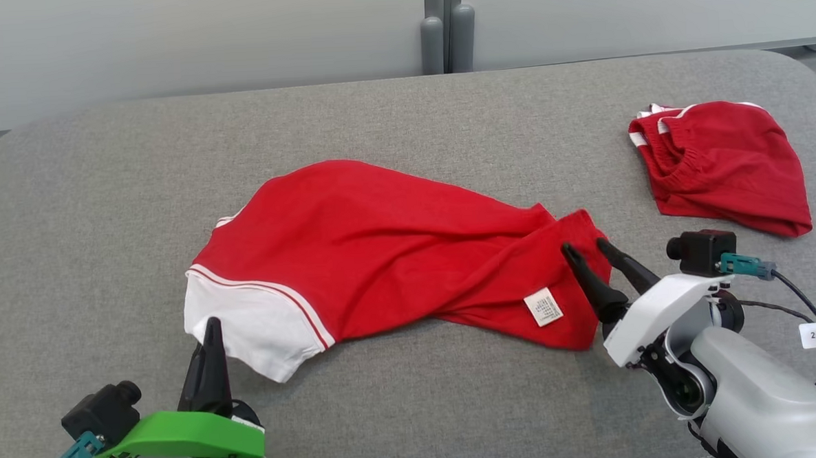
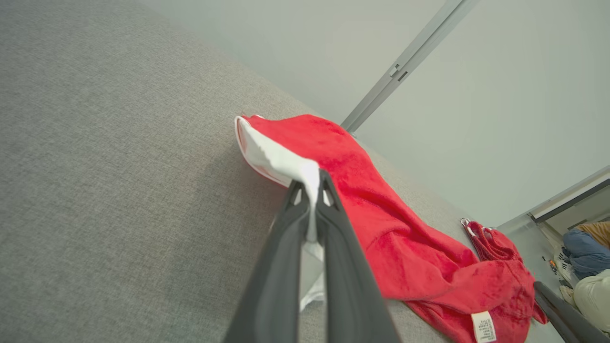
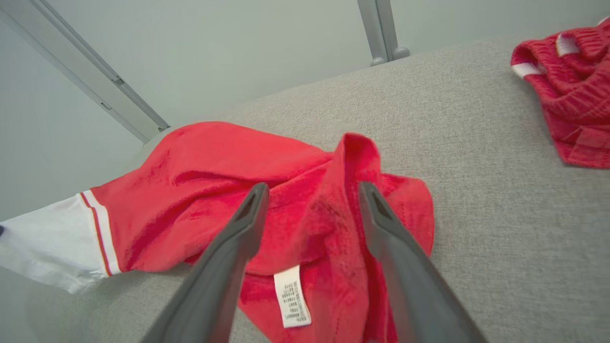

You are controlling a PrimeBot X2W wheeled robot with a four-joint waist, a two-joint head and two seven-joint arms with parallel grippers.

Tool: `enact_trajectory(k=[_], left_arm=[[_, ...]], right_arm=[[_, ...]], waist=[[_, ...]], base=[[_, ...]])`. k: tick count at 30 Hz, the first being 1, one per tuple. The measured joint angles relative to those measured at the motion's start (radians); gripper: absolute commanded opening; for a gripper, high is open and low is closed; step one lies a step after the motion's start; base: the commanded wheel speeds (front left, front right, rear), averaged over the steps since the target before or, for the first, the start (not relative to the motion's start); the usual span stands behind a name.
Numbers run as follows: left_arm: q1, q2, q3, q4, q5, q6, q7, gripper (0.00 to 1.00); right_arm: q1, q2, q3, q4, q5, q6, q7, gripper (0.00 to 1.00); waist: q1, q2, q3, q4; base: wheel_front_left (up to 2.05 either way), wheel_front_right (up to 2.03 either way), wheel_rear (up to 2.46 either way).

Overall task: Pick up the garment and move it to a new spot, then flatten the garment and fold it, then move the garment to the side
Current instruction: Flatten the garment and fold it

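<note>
A red garment [image 1: 374,251] with a white band at one end lies crumpled across the middle of the grey padded table [image 1: 104,201]. Its white care label [image 1: 543,306] faces up near the right end. My left gripper [image 1: 211,325] is shut on the white hem; in the left wrist view the white cloth [image 2: 312,190] runs between the closed fingers [image 2: 343,267]. My right gripper [image 1: 585,247] stands open over the garment's right end [image 3: 343,209], its fingers [image 3: 228,267] apart with a raised red fold between them but not pinched.
A second red garment [image 1: 722,164] with white trim lies bunched at the table's far right. A pale wall with a grey post [image 1: 444,28] runs behind the table. Bare grey surface lies to the left and along the front edge.
</note>
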Motion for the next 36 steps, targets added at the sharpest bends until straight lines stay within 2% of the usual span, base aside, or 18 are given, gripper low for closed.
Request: enact_trajectory(k=[8,17,29,36], left_arm=[[0.035,-0.001,-0.013,-0.027,0.0,0.001,-0.008,0.0],[0.043,-0.001,-0.041,-0.048,0.001,0.002,-0.017,0.0],[0.043,-0.001,-0.066,-0.055,0.009,0.009,-0.017,0.0],[0.043,-0.002,-0.064,-0.063,0.009,0.01,-0.024,0.0]], right_arm=[[0.053,-0.018,-0.044,-0.064,-0.123,-0.012,0.0,1.0],[0.141,-0.017,-0.092,-0.096,-0.222,-0.054,0.0,1.0],[0.141,-0.015,-0.111,-0.105,-0.33,-0.056,0.0,1.0],[0.141,-0.004,-0.126,-0.088,-0.348,-0.055,0.0,1.0]], waist=[[0.0,0.0,0.001,-0.011],[0.0,0.0,0.027,-0.029],[0.0,0.0,0.053,-0.004],[0.0,0.0,0.071,0.008]], base=[[0.0,0.0,0.0],[0.0,0.0,0.0],[0.0,0.0,0.0],[0.0,0.0,0.0]])
